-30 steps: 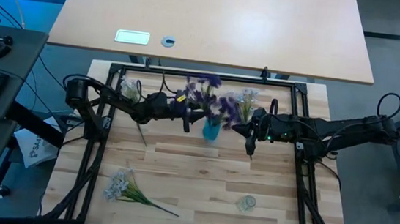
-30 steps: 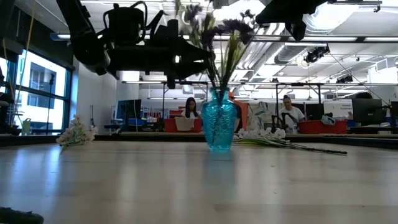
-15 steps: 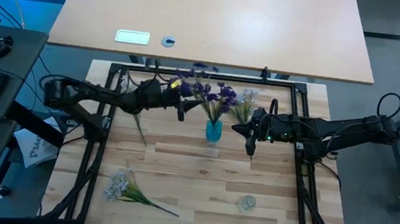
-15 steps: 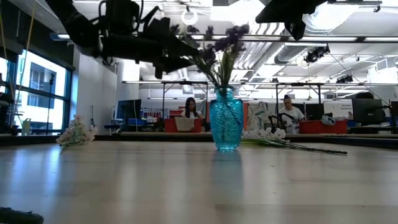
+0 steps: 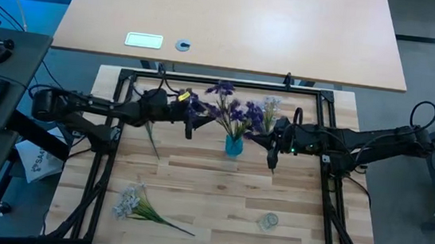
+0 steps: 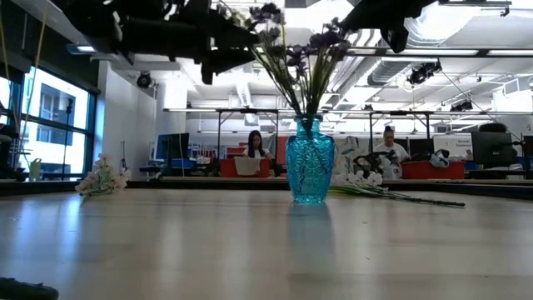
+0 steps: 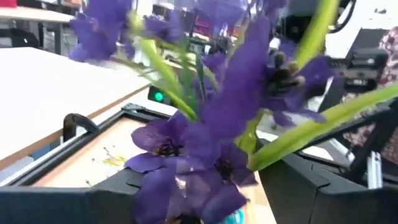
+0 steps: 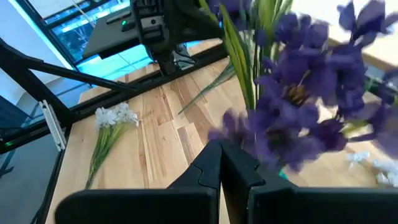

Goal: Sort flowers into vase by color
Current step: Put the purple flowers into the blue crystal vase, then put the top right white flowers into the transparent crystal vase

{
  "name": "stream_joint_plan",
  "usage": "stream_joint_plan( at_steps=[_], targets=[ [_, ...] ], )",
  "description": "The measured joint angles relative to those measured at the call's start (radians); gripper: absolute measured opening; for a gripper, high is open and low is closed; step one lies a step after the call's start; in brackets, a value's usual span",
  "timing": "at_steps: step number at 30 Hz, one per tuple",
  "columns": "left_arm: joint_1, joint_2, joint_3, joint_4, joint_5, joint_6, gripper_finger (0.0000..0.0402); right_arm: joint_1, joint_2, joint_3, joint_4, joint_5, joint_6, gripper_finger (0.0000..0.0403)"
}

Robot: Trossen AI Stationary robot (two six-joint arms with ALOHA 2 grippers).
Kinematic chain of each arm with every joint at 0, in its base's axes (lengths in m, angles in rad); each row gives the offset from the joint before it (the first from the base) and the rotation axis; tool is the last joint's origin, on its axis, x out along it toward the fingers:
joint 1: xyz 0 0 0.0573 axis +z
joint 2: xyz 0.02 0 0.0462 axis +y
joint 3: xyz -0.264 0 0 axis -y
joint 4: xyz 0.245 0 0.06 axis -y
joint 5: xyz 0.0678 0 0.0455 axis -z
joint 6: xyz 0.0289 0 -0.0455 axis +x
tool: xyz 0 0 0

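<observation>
My blue vase (image 5: 233, 145) stands upright on the wooden worktop (image 5: 218, 194), near the far edge and roughly midway between my two arms. It holds a bunch of purple flowers (image 5: 230, 111): their green stems go down into its neck and the dark blooms fan out above the rim, leaning a little toward my left side. In the low view the vase (image 6: 310, 172) shows as ribbed turquoise glass with the purple flowers (image 6: 296, 50) spreading overhead.

My left claw (image 5: 191, 120) hangs just beside the blooms on the vase's left, its fingers released and holding nothing. My right claw (image 5: 272, 155) hangs just to the right of the vase, clenched shut and empty.

A white sprig (image 5: 269, 111) lies on the worktop behind the vase, toward my right arm. Another pale sprig (image 5: 144, 103) lies at the far left under my left arm, and a third, the white bunch (image 5: 136, 205), lies near the front left corner, well apart from the vase. A small clear glass jar (image 5: 269, 221) stands alone at front right; I cannot tell if anything is in it.
</observation>
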Motion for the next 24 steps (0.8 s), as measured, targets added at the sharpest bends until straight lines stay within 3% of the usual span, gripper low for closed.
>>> stream_joint_plan(
  at_steps=[10,20,24],
  targets=[
    [0.007,-0.186,0.0,-0.253,-0.01,0.066,0.0206,-0.022,-0.045,0.0,0.02,0.009,-0.038,0.0012],
    [0.043,-0.402,0.0,-0.578,-0.131,0.093,0.0206,-0.063,-0.163,0.0,0.023,0.048,-0.052,0.0112],
    [0.038,-0.453,0.0,-0.769,-0.146,0.049,0.0206,-0.065,-0.201,0.002,-0.106,0.025,0.058,0.0147]
  ],
)
